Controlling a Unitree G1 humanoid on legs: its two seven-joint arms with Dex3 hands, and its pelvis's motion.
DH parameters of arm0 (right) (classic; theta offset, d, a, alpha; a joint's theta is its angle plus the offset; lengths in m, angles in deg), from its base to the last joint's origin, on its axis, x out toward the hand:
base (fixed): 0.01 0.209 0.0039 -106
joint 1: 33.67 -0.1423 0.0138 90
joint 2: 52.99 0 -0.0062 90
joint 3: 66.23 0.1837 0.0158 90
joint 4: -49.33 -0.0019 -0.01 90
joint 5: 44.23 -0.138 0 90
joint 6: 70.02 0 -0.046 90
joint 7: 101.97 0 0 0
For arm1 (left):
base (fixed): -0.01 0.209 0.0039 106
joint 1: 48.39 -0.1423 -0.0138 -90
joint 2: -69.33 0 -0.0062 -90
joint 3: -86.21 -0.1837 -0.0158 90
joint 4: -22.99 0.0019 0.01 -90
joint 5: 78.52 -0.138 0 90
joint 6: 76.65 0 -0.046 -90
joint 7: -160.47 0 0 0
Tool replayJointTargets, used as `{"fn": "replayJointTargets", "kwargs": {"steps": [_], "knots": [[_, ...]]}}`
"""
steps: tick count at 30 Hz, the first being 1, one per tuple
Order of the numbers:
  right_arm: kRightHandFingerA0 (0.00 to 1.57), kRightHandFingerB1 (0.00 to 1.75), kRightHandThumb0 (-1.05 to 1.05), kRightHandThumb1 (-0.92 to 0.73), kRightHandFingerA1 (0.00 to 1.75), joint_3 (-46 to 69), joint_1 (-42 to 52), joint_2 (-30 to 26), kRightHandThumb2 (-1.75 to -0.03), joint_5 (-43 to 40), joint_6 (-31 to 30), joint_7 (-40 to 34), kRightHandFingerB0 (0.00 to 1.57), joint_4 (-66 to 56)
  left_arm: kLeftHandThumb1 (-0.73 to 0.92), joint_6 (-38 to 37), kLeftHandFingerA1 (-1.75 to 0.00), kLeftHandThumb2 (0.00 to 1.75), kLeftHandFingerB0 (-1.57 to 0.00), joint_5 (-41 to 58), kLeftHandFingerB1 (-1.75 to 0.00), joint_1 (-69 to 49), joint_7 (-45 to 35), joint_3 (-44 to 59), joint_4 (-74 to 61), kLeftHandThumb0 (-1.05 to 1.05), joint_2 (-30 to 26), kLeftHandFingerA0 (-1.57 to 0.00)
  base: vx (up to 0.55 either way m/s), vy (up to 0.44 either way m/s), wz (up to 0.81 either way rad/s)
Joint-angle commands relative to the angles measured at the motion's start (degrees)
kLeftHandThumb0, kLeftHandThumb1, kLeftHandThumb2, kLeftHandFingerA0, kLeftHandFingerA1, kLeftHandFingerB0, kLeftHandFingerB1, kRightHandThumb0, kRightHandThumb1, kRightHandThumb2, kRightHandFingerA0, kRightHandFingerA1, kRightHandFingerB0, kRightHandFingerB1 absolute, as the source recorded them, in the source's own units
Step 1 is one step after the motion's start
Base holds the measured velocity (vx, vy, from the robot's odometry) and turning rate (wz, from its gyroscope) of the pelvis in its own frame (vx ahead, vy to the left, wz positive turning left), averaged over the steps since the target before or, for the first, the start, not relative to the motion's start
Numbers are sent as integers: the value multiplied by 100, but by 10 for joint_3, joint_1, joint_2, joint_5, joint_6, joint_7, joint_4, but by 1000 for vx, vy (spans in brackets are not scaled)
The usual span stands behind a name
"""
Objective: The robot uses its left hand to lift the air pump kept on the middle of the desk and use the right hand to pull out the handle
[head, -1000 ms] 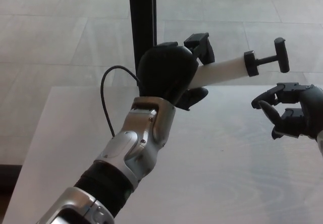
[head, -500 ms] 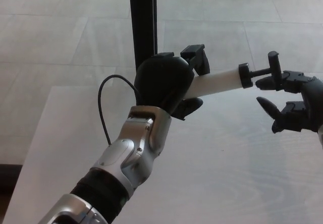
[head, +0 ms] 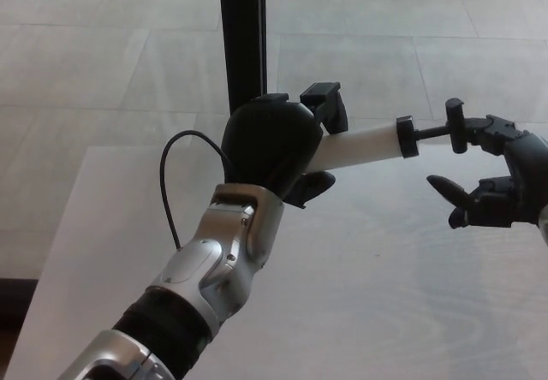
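The air pump point(head: 360, 143) hangs above the middle of the desk point(head: 385, 294), its white tube lying nearly level and pointing to the robot's right, clamped in the left hand point(head: 272, 145), whose fingers wrap the tube near its black foot; the hand's own thin black cable point(head: 169, 196) loops down beside the wrist. Over the last second the pump has drifted a little leftward and lower, while the right hand point(head: 488, 179) has risen to meet the handle point(head: 455, 126); its upper finger now touches the T-bar, the lower finger and thumb apart below, so it is spread and grips nothing. By my judgement the lift is done and the pull not yet begun. No containers are in sight.
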Motion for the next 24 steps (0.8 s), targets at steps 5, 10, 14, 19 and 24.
{"fn": "replayJointTargets", "kwargs": {"steps": [5,10,14,19,24], "knots": [[103,46,-29,-71,126,21,9,19,-62,-11,33,-7,55,-7,61,8,-166,81,-67,-22,-138,-12,-2,-22,-5,-22,-11,-84,0,0,0],[90,56,-27,-73,149,31,7,28,-66,-13,29,-14,71,-17,54,0,-146,88,-87,-23,-99,-25,-2,-34,-4,-23,-16,-85,0,0,0],[87,64,-18,-75,162,38,7,35,-70,-9,23,-26,78,-22,54,-9,-148,96,-82,-31,-115,-27,-3,-47,-1,-22,-23,-85,0,0,0],[92,75,-17,-71,166,39,12,36,-79,-2,42,-33,88,-17,55,-2,-142,96,-86,-28,-94,-31,-6,-47,-7,-23,-20,-87,0,0,0],[85,103,-13,-68,155,34,11,27,-87,4,51,-27,88,-13,56,3,-140,94,-82,-27,-109,-28,-11,-45,-10,-21,-18,-85,0,0,0]]}}
